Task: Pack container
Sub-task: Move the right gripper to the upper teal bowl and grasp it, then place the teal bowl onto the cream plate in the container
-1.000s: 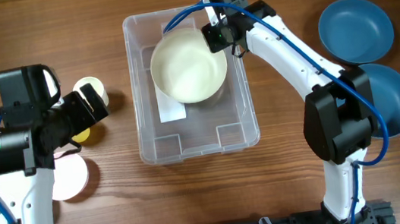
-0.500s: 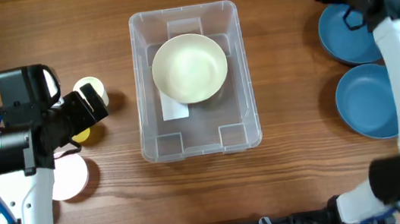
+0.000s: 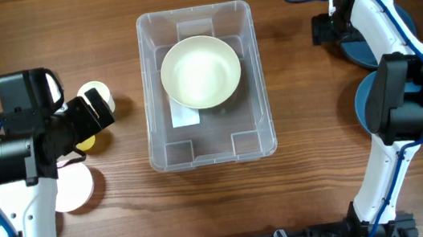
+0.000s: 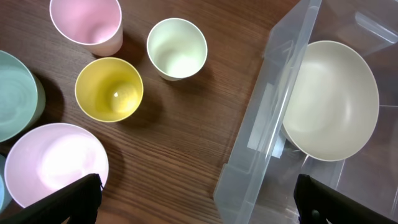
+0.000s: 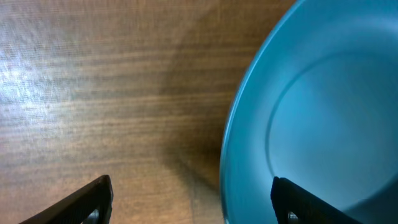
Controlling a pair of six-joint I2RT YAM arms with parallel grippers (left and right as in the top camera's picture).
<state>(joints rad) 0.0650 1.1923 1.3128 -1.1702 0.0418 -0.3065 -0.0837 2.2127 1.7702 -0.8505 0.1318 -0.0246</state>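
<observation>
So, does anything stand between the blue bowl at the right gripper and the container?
Nothing visible: only bare table between the blue bowl and the container. The right gripper is open at the bowl's rim. A cream bowl sits inside the container.

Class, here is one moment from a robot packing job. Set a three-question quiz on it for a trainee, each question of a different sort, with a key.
1. True or false: the cream bowl lies inside the container.
2. Pick one. The right gripper is poised at the edge of: A) a blue bowl; B) a yellow cup; C) a pink cup.
3. Fill the gap: the left gripper holds nothing and its jaws are ____.

Key: 1 true; 2 A; 3 open.
</observation>
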